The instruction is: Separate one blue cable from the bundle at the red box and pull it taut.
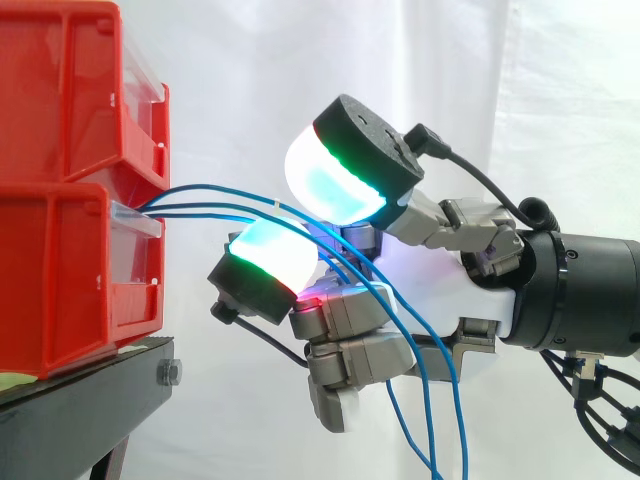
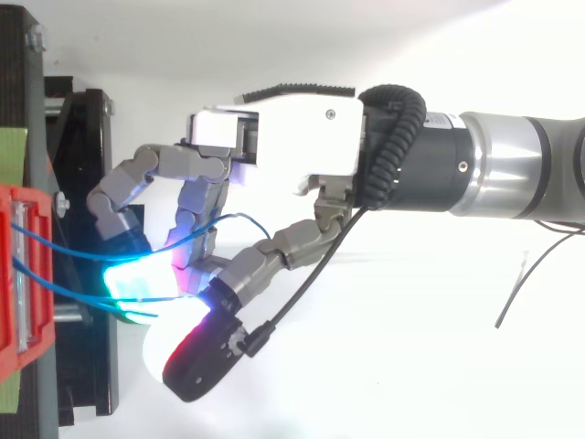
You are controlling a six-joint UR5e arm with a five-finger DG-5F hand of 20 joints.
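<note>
Several thin blue cables [image 1: 200, 190] run out of the slot between the two stacked red bins [image 1: 60, 270] at the left. They pass between a large glowing thumb pad [image 1: 335, 180] above and a finger pad [image 1: 275, 250] below. My hand [image 1: 470, 300] reaches in from the right, just short of the bins, with its fingers curled round the cables. Behind the pads the cables sag and hang down slack [image 1: 440, 400]. From above, my hand [image 2: 292, 128] arches over the blue cables [image 2: 64, 247], and one loop lies over the fingers [image 2: 228, 219].
The bins [image 2: 18, 274] rest on a black stand [image 1: 90, 390] at the left. A white curtain hangs behind. A thin dark wire [image 2: 526, 274] lies to the right below the forearm.
</note>
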